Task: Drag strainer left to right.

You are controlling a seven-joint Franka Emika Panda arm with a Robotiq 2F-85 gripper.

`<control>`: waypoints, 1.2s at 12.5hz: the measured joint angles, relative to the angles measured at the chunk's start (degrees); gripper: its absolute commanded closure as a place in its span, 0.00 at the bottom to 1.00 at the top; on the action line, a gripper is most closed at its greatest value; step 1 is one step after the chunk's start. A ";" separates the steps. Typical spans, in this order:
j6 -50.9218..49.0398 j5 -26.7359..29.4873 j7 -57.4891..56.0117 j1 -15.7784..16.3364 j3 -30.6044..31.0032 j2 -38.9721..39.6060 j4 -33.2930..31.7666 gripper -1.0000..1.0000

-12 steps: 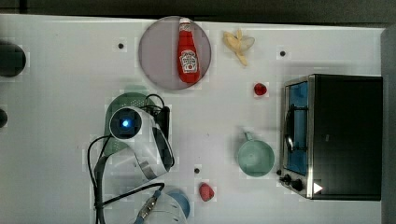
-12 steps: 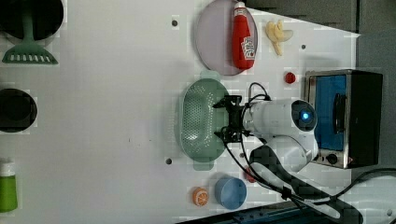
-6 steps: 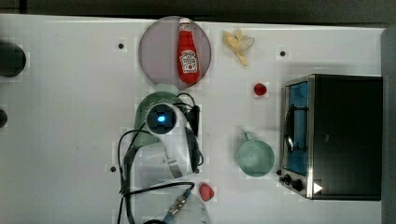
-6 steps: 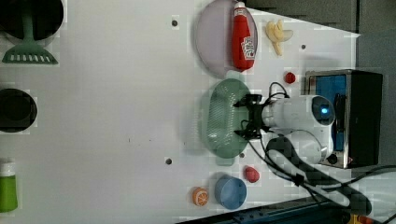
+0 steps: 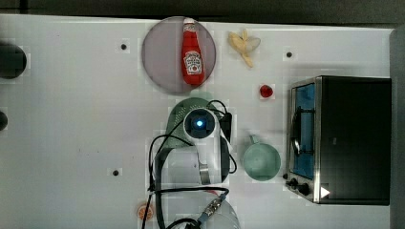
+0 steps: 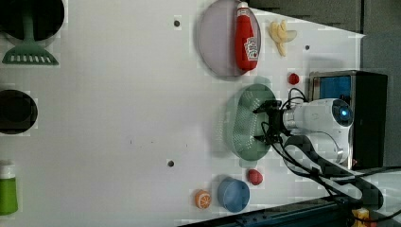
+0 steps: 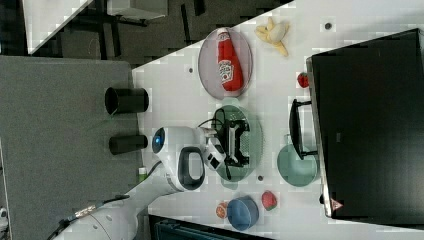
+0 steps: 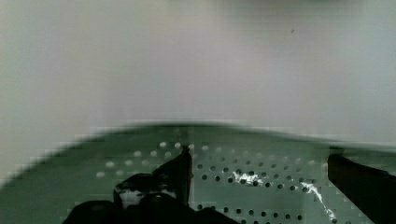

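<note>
Just below the plate [image 6: 220, 45] in the left view, we see the gripper [image 6: 265, 122] spread wide inside the strainer [image 6: 241, 123].

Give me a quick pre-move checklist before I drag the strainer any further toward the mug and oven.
1. Gripper open, fingers spread inside the strainer: ok.
2. Fingers below the rim, over the perforated base, as the wrist view shows: ok; whether they press on the base: cannot tell.
3. Gap between strainer and ketchup plate: not ok, the rims look almost touching in the left view.
4. Room ahead toward the mug: not ok, the mug sits close on the top view's right.
5. Oven further on, its door shut: ok.
6. Cables looping off the arm, apart from the other items: ok.
</note>
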 measured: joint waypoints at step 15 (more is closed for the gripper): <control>-19.33 0.93 -18.66 -0.57 0.62 -17.50 2.13 0.00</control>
